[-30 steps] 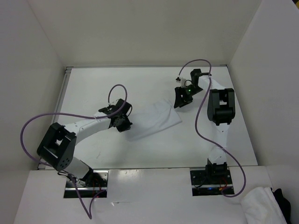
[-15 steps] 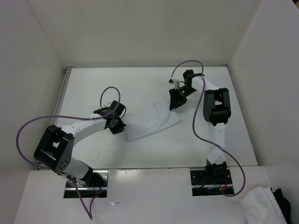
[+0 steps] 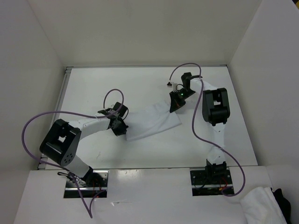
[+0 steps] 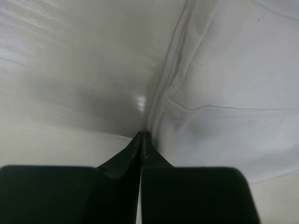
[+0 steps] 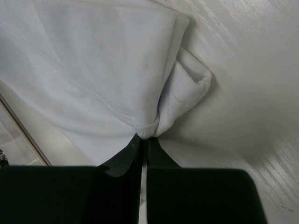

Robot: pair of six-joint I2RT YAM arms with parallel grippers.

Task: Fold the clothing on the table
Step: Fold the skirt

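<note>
The clothing (image 3: 152, 122) lay spread low across the middle of the counter (image 3: 140, 88), slanting from near left to far right between the two arms, and the overhead view showed no finished fold in it. The left jaws were clenched on its near-left edge and the right jaws were pinched tight on its bunched far-right corner, so the grasping looked done at both ends. By my reckoning the task stood early: lifting one end, carrying it over the other and flattening the result all remained.
</note>
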